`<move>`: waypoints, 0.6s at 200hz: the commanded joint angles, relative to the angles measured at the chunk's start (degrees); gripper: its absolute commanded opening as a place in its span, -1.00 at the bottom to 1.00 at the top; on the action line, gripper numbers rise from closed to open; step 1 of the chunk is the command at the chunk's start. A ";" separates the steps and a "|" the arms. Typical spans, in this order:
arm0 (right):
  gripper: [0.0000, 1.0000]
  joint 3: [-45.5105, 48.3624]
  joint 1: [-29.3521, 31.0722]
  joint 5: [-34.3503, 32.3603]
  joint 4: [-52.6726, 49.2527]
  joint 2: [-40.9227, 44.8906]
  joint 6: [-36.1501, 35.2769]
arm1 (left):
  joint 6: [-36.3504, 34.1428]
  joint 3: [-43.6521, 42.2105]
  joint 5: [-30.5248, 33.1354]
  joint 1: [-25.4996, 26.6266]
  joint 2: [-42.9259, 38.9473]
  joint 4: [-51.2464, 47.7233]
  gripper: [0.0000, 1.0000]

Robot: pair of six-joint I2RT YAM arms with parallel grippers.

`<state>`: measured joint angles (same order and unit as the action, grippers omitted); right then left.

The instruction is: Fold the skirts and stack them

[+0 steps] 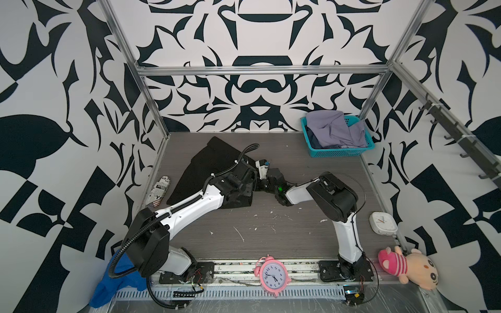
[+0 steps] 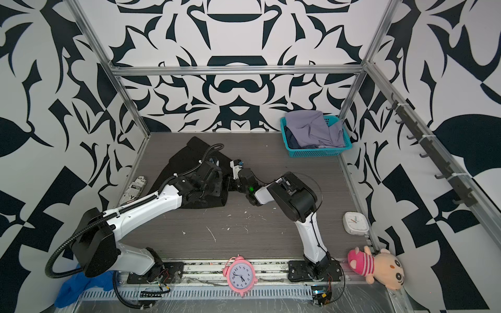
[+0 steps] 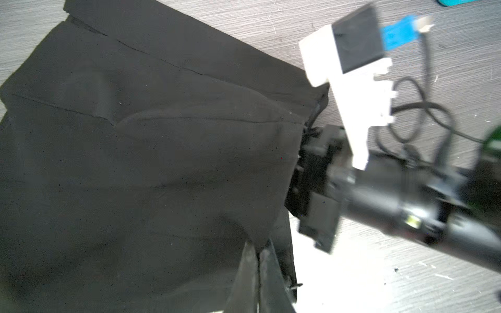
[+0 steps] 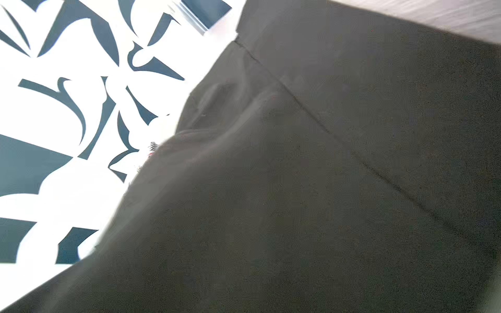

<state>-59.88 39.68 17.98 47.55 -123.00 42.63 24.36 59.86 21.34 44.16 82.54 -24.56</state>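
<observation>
The black skirt (image 1: 206,162) (image 2: 184,160) lies spread on the left middle of the table. Its near right edge is raised between both grippers. My left gripper (image 3: 260,252) is shut on that edge, with cloth (image 3: 162,162) pinched between its fingertips. My right gripper (image 3: 298,173) (image 1: 260,187) meets the same edge a little farther back, and its jaws are still part open. Black cloth (image 4: 325,189) hides its fingers in the right wrist view. The lavender-grey skirt (image 1: 333,130) (image 2: 311,127) is heaped in the teal basket (image 1: 339,153). A sliver of dark blue denim skirt (image 1: 311,138) shows under it.
A newspaper-print roll (image 1: 160,191) lies at the left table edge. A white square clock (image 1: 382,222) sits at the right edge. A pink alarm clock (image 1: 272,275), a plush toy (image 1: 406,267) and a bright blue cloth (image 1: 113,281) lie along the front rail.
</observation>
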 commanded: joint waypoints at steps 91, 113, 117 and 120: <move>-0.70 1.19 -2.00 -4.79 -4.68 3.16 -0.97 | -1.83 0.27 0.79 0.05 -3.19 3.70 -1.00; -0.71 6.67 -3.24 -5.99 -4.51 4.51 -1.40 | -2.25 0.74 0.75 0.05 -2.50 4.07 -1.00; -0.72 7.51 -3.34 -6.29 -5.03 5.00 -1.58 | -2.34 1.00 0.61 0.00 -2.40 3.98 -1.00; -0.72 8.07 -3.52 -6.45 -5.39 5.35 -1.78 | -2.45 1.09 0.55 0.02 -2.32 3.99 -1.00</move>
<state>-56.55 37.63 13.54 43.13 -120.14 40.82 22.68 59.88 21.45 44.16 80.62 -21.80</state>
